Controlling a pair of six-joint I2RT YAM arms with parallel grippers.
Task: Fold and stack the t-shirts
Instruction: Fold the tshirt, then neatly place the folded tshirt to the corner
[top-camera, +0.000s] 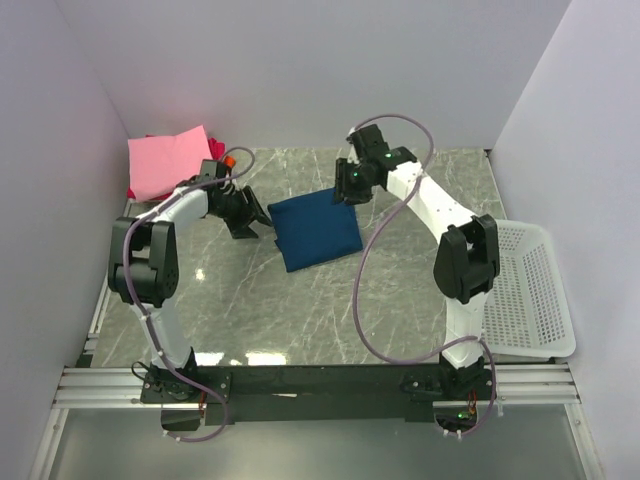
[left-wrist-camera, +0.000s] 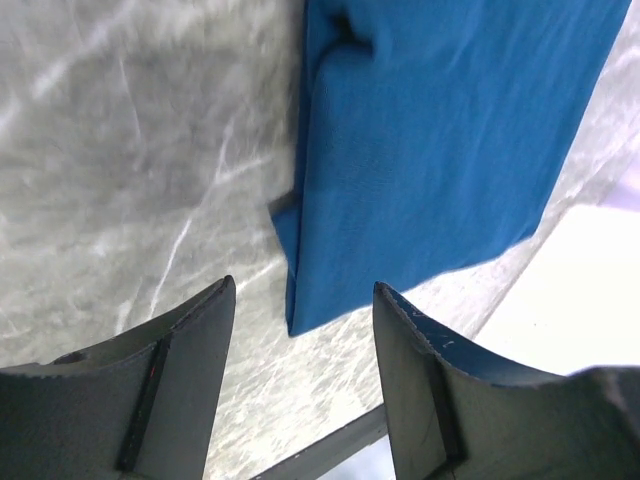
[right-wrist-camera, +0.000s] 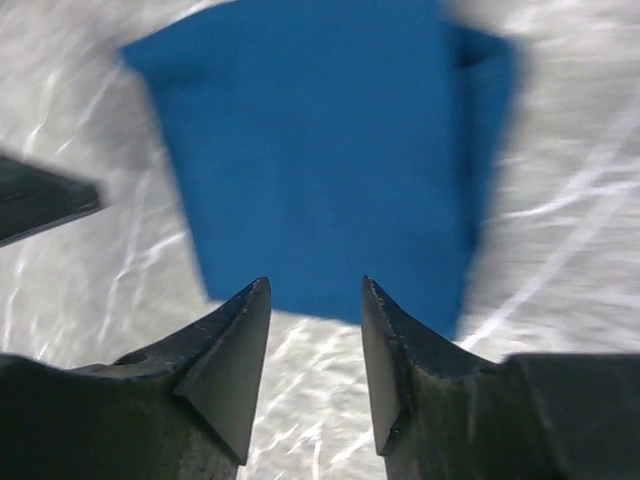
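**Folded dark blue t-shirt (top-camera: 316, 230) lying mid-table (top-camera: 300, 310), neither gripper holding it.**
I see the left gripper (left-wrist-camera: 303, 295) and right gripper (right-wrist-camera: 315, 290) with jaws parted and empty, at the shirt's left edge and far corner. The cloth looks light, soft and limp. I judge it best pinched through all layers at a folded edge, for the pink stack (top-camera: 168, 160).
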